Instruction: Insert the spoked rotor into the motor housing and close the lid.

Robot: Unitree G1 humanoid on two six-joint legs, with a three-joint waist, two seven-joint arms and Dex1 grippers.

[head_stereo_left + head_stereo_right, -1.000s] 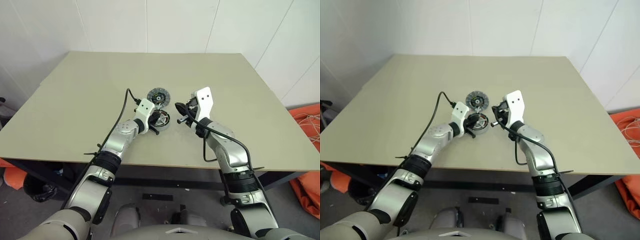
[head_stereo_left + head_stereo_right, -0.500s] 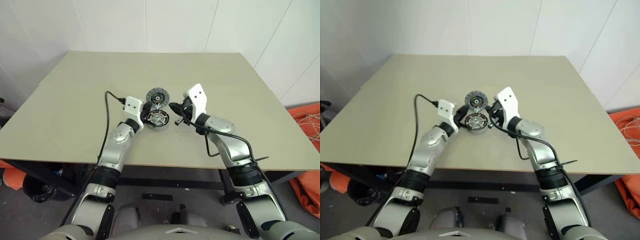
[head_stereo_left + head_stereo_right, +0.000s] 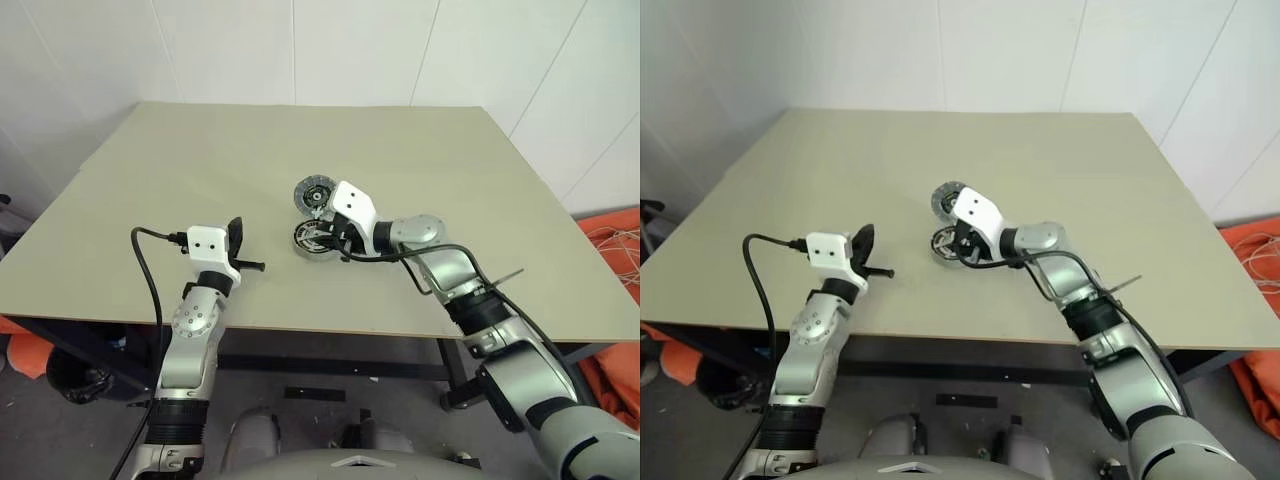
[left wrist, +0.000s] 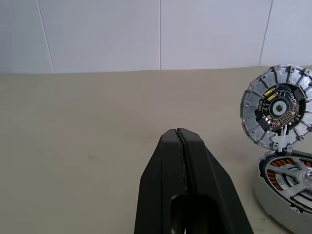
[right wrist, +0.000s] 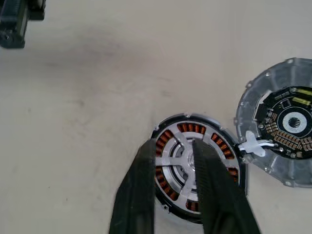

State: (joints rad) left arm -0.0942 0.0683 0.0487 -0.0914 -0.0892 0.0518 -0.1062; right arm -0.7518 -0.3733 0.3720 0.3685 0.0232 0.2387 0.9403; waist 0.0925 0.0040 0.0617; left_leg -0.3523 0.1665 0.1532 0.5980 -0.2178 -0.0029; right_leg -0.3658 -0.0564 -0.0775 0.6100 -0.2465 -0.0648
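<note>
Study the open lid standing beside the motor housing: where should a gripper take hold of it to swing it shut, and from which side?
Probably the lid's free ribbed rim, opposite the hinge joining it to the motor housing. Come from above and behind its tilted-up back: the circuit face looks toward the housing, where the spoked rotor already sits.

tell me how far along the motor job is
Done: the spoked rotor sits in the motor housing, copper windings showing around it. In hand: the right gripper, fingers apart, hovers over the rotor; the left gripper is shut, off to the side. Left: the lid stands open.
</note>
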